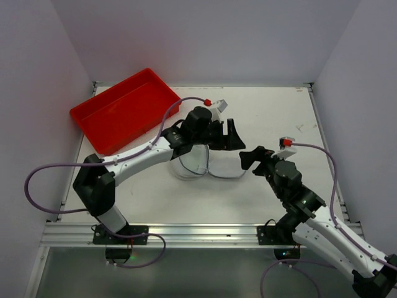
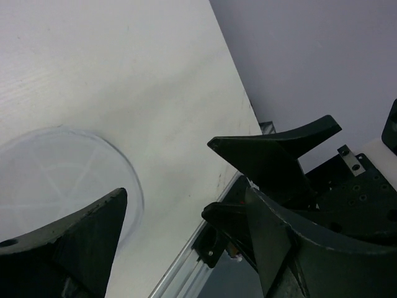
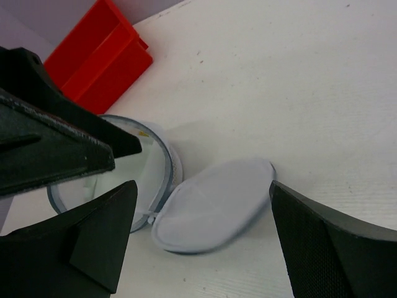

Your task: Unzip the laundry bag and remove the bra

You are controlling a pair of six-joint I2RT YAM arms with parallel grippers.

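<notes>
Round white mesh laundry bag (image 1: 189, 164): largely hidden beneath the left jaws, contents indistinct. Red rectangular plastic tray (image 3: 93, 56): cropped beyond the right jaws.

One table (image 1: 267, 118) carries one laundry bag (image 1: 193, 162) with one round lid (image 3: 211, 205), and one red tray (image 1: 124, 108). Two arms are there, the left arm (image 1: 139, 155) and the right arm (image 1: 322, 223). There are two grippers, the left gripper (image 1: 234, 138) and the right gripper (image 1: 251, 159).
</notes>
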